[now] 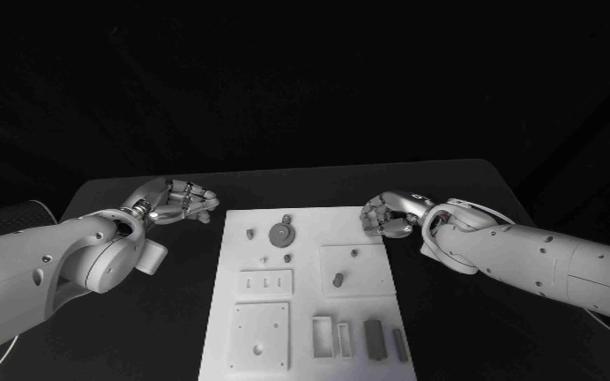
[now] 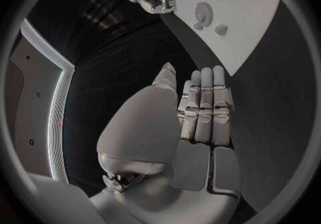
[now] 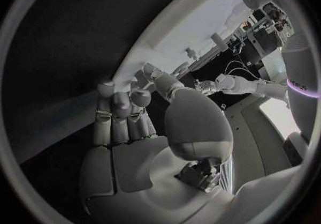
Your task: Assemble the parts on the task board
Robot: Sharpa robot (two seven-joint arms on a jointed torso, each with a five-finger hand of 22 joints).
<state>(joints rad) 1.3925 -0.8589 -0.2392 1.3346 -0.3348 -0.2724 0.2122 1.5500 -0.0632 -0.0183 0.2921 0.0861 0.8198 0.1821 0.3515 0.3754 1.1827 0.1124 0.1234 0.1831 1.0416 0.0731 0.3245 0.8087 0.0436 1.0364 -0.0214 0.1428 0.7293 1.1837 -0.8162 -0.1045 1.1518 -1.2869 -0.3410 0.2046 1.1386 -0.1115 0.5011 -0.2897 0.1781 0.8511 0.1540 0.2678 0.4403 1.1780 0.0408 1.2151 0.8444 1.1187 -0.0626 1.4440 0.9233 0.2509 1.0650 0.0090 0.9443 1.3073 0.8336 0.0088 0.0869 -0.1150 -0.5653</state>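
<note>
white rectangular task board (image 1: 305, 328) lying mid-table, grey parts (image 1: 282, 236) on it | left hand (image 1: 175, 202) hovering, right hand (image 1: 388, 215) down at table level, both empty, fingers loosely curled (apart) | risk: right hand nudging board edge

Both arms are chunky smooth white shells with small dark screw dots along them and a fat rounded wrist housing, and the left hand (image 1: 178, 201) and right hand (image 1: 389, 214) are silvery metal, built from blocky segmented fingers (image 2: 204, 103) with pale rounded tips.
</note>
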